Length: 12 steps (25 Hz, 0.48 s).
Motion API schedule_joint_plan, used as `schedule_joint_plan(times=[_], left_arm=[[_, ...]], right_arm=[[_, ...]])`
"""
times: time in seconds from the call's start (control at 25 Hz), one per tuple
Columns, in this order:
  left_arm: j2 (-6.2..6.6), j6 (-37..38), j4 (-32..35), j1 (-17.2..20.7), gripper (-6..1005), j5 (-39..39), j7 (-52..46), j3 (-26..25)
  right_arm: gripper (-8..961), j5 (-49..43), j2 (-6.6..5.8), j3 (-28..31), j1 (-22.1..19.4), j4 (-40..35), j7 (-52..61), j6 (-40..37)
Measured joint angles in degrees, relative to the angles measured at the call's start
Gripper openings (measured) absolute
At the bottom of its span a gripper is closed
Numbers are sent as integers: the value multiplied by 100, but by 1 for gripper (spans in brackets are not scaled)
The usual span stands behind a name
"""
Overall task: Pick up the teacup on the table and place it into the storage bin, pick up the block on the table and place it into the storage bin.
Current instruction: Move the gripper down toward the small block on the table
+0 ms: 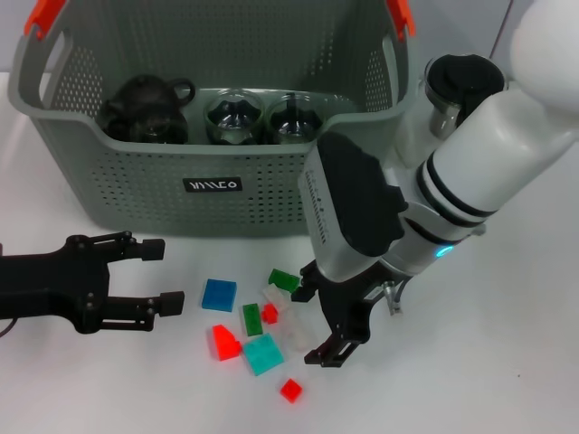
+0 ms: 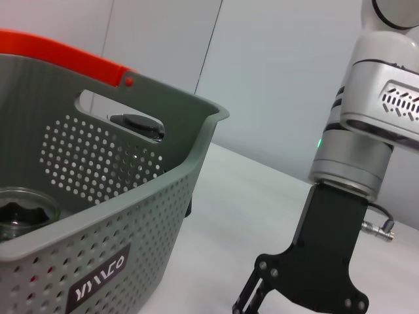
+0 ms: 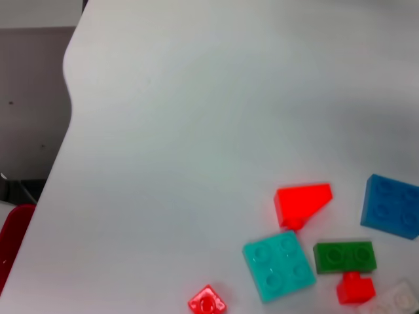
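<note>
Left end effector [image 1: 151, 276] agape; right end effector [image 1: 318, 324] lowered, agape.

Right gripper [image 1: 317, 327] hangs over scattered blocks [image 1: 262, 353] on the desk [image 1: 507, 362], fingers apart; left gripper [image 1: 158, 276] open beside the storage bin [image 1: 136, 181].

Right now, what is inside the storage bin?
Inside the bin, along its front wall, sit a dark teapot and two glass cups. No blocks show in it, but the front wall hides the floor and the cups' lower parts.

Blocks [image 1: 262, 327] lie before the storage bin [image 1: 217, 185].
</note>
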Motion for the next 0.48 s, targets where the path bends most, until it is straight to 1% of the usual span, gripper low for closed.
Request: schedule_joint_plan(times=[0.2,0.32,0.48], left_arm=[[0,0,0,-4,890,0,3,0],[0,1,0,-6,890,2,4,0],[0,1,0,-8,890,4,5,0]], right_arm=[[853,123,1,-239,86,221,15,255],[854,180,1,-430,91,252,16,422],[853,202,14,-537,112,303,16,526]])
